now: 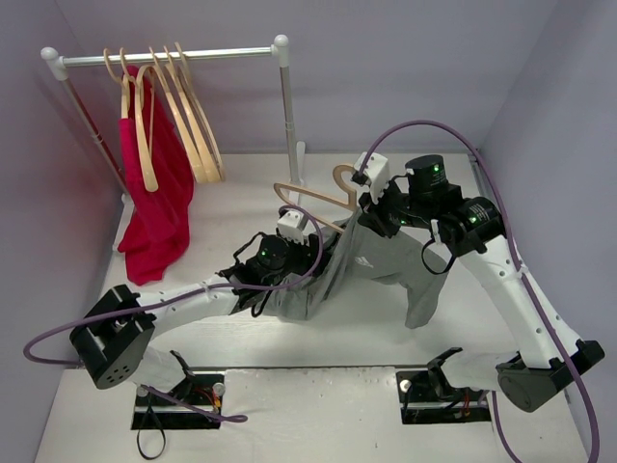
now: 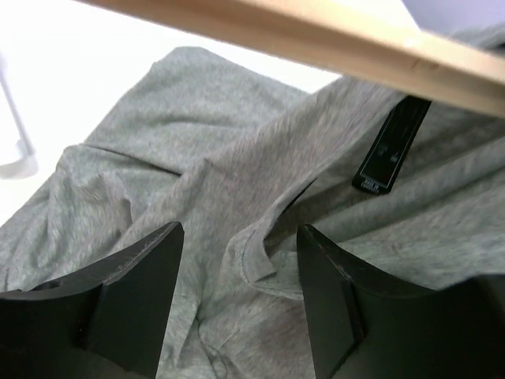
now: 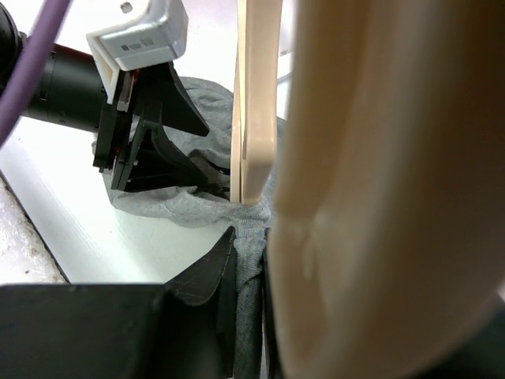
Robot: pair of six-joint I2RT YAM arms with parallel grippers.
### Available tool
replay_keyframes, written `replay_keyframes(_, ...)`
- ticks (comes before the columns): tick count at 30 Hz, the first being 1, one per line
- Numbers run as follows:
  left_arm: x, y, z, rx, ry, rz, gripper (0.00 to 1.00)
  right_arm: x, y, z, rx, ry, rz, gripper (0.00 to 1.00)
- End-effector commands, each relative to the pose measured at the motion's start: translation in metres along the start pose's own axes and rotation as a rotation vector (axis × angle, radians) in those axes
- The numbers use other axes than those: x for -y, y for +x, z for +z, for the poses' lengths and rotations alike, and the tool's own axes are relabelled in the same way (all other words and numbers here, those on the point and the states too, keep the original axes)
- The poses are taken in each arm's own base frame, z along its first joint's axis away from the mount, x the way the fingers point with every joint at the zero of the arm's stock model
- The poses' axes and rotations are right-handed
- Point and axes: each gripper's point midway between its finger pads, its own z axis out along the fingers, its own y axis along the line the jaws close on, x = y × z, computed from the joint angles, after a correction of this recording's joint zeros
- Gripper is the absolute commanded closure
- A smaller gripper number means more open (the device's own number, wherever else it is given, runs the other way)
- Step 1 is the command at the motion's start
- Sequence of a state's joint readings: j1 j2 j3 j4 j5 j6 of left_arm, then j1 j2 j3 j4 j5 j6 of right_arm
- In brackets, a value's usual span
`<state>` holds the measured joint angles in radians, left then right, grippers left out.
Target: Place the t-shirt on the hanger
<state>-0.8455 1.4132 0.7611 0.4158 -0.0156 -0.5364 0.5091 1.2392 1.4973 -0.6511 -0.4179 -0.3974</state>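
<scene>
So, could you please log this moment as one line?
left fingers: open over t-shirt collar | right fingers: shut on t-shirt fabric | t-shirt: partly raised off table

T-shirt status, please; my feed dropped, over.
Left gripper open over the collar. Right gripper shut on the t-shirt's fabric. T-shirt hanging at the hanger's neck, one arm bare. No obstruction seen.

Robot lab, small test cell. Plain lavender walls [image 1: 386, 58] box in white table [image 1: 318, 405] on three sides. Left arm [image 1: 183, 309] and right arm [image 1: 521, 289] bolted at near edge on black mounts [image 1: 178, 400]. Purple cables [image 1: 424, 125] loop loose off both arms. Small white clothes rail [image 1: 174, 56] stands at back, with spare wooden hangers [image 1: 198, 135] and red garment [image 1: 159, 203].
</scene>
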Motion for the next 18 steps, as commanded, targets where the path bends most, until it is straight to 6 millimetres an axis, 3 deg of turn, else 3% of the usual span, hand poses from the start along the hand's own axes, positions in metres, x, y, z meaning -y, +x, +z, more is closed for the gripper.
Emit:
replay_keyframes(1, 0.021, -0.056, -0.009, 0.194, 0.047, -0.047, 0.45, 0.006, -0.025, -0.010, 0.106, 0.036, -0.019, 1.00)
replay_keyframes(18, 0.007, -0.051, 0.008, 0.207, -0.046, -0.092, 0.54, 0.002, -0.033, -0.012, 0.144, 0.019, -0.002, 1.00)
